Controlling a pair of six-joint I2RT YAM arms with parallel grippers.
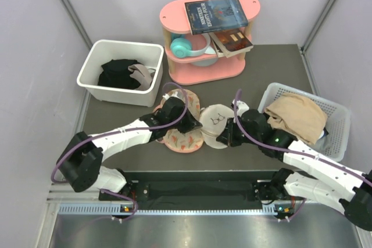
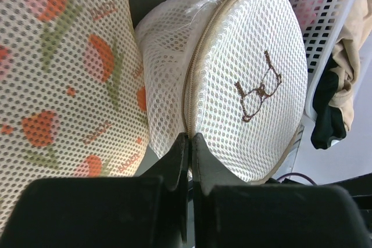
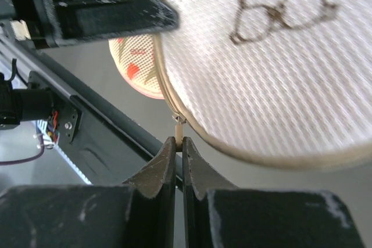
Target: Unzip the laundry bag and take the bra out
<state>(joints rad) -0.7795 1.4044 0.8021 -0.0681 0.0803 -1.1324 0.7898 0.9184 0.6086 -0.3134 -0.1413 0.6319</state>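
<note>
Book (image 1: pixel 216 14) on pink shelf (image 1: pixel 174 13), top centre, reads "NINETEEN EIGHTY FOUR". Mid-frame: laundry bag (image 1: pixel 216 121), touching floral pouch (image 1: pixel 181 139) on its left. L gripper (image 2: pixel 189 137) pressed together on bag's zip seam; R gripper (image 3: pixel 179 141) pinching zip tab (image 3: pixel 179 125). Basket (image 1: pixel 337 114) w/ tan garment (image 1: pixel 296 117) at right.

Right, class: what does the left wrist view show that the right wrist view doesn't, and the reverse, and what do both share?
Only the left wrist view: the white basket holding a beige garment. Only the right wrist view: the right gripper pinching the small zip pull, plus the black rail at the table's near edge. Both: the left gripper shut on the zip seam of the laundry bag, the bag's mesh face with its brown embroidered outline, and the pink floral mesh piece.
</note>
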